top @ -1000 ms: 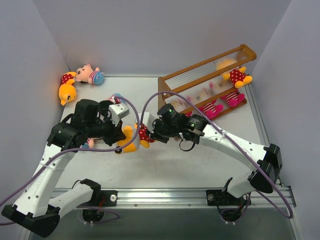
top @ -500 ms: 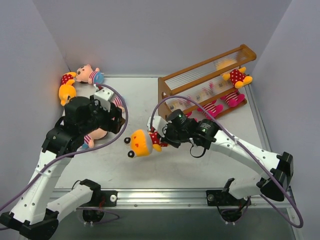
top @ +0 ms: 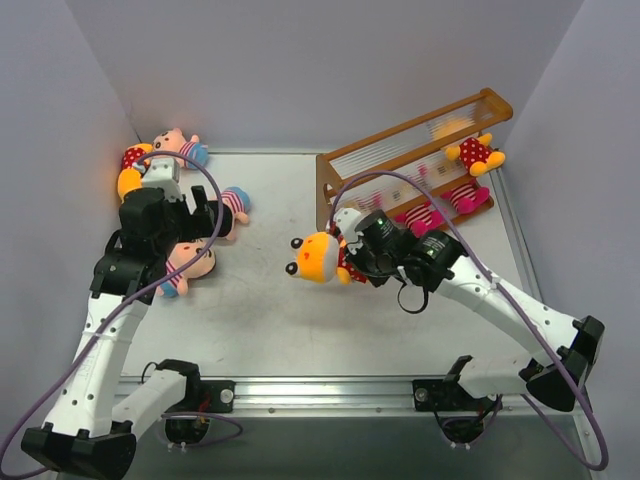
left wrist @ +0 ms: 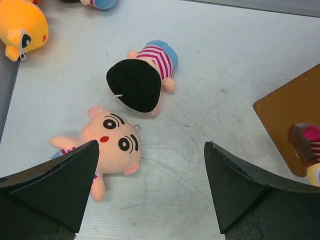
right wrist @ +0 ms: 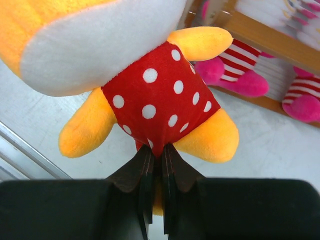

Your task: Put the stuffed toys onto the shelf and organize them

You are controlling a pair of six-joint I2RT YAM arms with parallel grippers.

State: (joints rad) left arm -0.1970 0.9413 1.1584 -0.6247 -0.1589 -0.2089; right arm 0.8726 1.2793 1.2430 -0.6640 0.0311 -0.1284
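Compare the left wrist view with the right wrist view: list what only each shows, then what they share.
Left wrist only: the open left gripper, a face-up peach-faced plush boy and a face-down black-haired plush boy in a striped shirt. Right wrist only: the right gripper shut on a yellow plush bear in red polka dots. Both: the orange-brown wooden shelf and the grey tabletop.

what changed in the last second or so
The left gripper let go of the yellow plush bear in red polka dots and pulled back to the left, jaws open above two peach-faced boy dolls. The right gripper, shut on the bear's red body, carried it right toward the orange-brown wooden shelf. The toys on the shelf and the toys in the back-left corner stayed put.
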